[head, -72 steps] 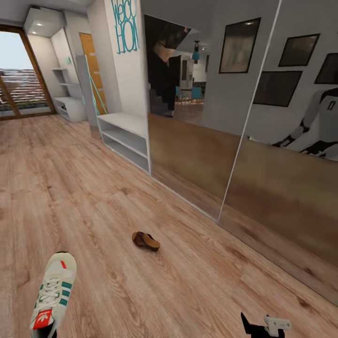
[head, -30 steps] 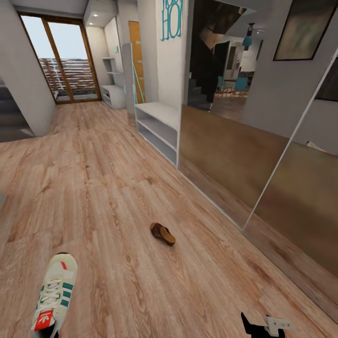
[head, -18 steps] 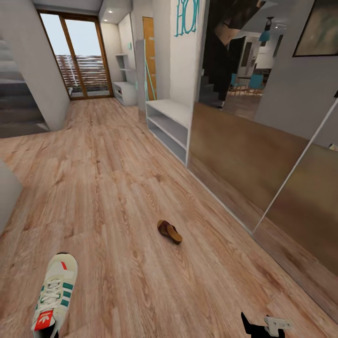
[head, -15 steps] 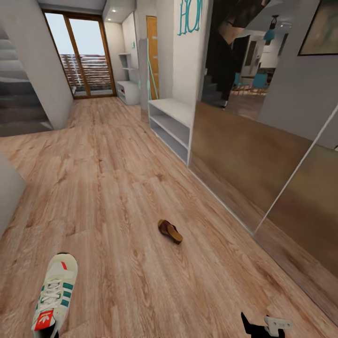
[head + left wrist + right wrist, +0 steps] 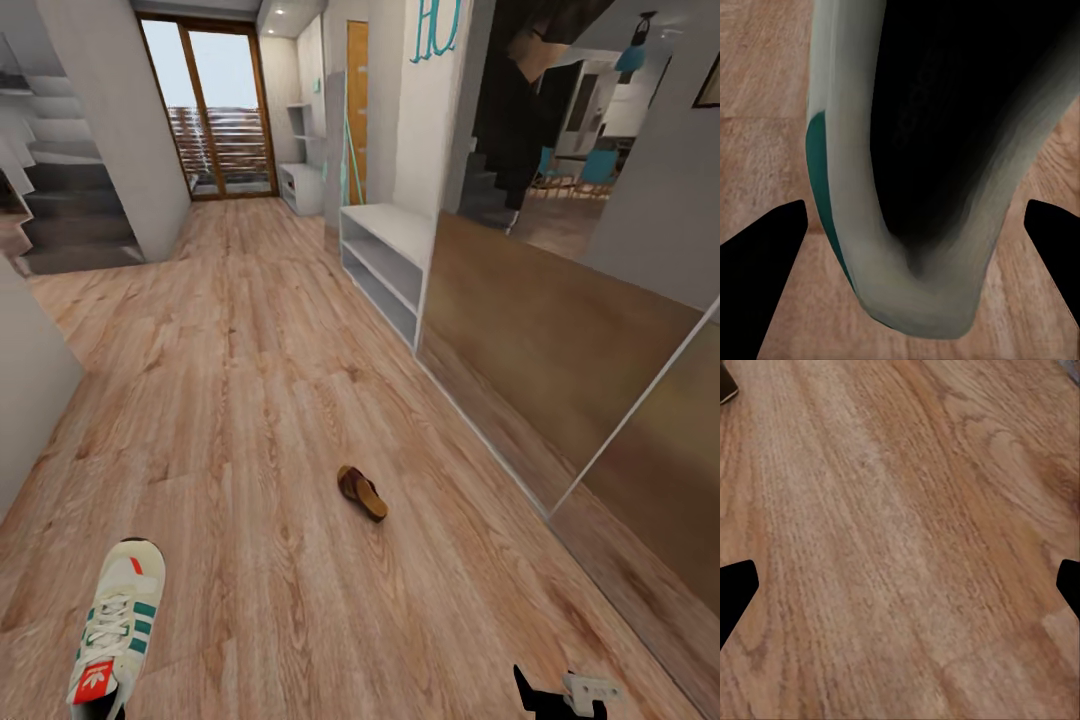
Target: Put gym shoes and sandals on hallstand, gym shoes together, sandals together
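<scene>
A white gym shoe (image 5: 113, 626) with green stripes and a red-orange tongue hangs low at my left over the corridor floor (image 5: 250, 380). My left gripper (image 5: 907, 270) is shut on the gym shoe (image 5: 915, 165), with a dark fingertip either side of its heel opening. One reddish-brown sandal (image 5: 361, 493) lies on the planks ahead, right of centre. The hallstand (image 5: 300, 186), a low pale two-tier unit, stands against the right wall just before the mirrored panels. My right gripper (image 5: 560, 692) is low at the right; it is open (image 5: 900, 592) over bare floor.
The plain pale-grey two-tier hallstand (image 5: 385, 255) stands against the right wall before the mirrored panels (image 5: 560, 340). A staircase (image 5: 60, 210) and a grey wall (image 5: 30, 400) border the left side. The glass door (image 5: 215, 110) closes the far end.
The camera has swung and advanced, bringing the stairs and door further into view. The gym shoe keeps its spot in my left gripper. The sandal lies where it was.
</scene>
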